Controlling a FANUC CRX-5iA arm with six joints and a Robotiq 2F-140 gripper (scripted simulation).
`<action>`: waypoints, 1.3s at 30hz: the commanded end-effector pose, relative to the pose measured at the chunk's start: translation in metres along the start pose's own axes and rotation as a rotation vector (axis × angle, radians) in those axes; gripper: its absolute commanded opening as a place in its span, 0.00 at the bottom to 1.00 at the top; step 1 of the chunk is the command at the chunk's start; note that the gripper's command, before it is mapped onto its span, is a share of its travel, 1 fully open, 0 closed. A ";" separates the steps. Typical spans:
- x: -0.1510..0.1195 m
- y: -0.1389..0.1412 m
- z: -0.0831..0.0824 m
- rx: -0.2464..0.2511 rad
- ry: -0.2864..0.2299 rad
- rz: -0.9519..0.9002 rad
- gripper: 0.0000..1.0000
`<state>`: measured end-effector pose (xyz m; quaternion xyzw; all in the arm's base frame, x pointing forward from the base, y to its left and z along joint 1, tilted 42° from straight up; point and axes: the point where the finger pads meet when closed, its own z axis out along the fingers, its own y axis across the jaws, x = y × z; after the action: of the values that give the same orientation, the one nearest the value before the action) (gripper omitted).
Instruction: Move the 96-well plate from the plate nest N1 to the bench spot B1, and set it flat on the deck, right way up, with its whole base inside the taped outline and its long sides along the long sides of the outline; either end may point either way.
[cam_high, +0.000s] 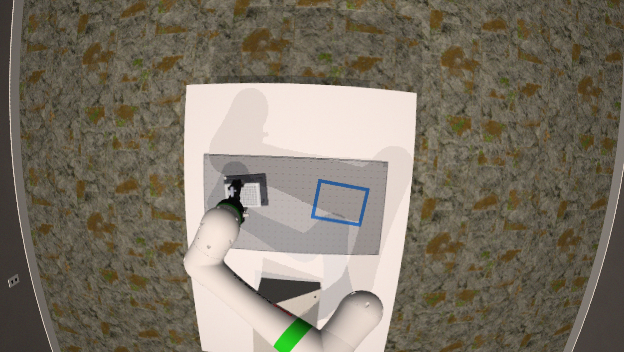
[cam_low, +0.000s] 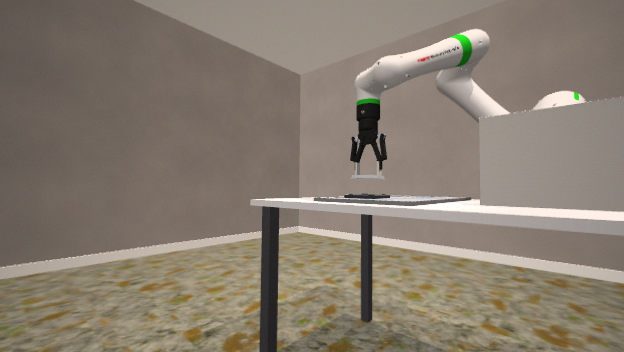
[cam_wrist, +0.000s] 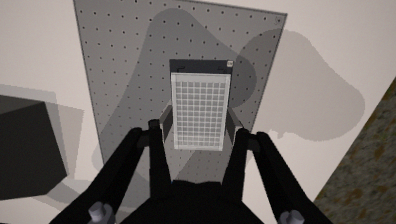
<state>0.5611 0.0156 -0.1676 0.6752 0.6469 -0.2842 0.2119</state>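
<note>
My gripper (cam_low: 368, 172) is shut on the white 96-well plate (cam_low: 368, 176) across its long sides and holds it level, well above the dark plate nest N1 (cam_low: 367, 195). In the wrist view the plate (cam_wrist: 201, 111) sits between my fingers, with the empty nest (cam_wrist: 200, 67) showing below and beyond it. From above, the plate (cam_high: 249, 194) hangs over the nest (cam_high: 247, 181) at the left end of the grey deck. The blue taped outline B1 (cam_high: 340, 202) lies on the deck's right half, slightly turned, with nothing in it.
The grey perforated deck (cam_high: 295, 204) lies on a white table (cam_high: 300, 120). A tall grey box (cam_low: 550, 155) stands near the arm's base. A dark block (cam_wrist: 27, 145) sits on the table beside the deck.
</note>
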 end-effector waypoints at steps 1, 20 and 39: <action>-0.009 -0.002 0.000 -0.001 0.000 0.091 0.00; -0.064 -0.012 0.002 0.000 0.000 0.237 0.00; -0.120 -0.023 0.004 0.000 0.000 0.237 0.00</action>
<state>0.5389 -0.0714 -0.0937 0.7470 0.5623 -0.2573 0.2441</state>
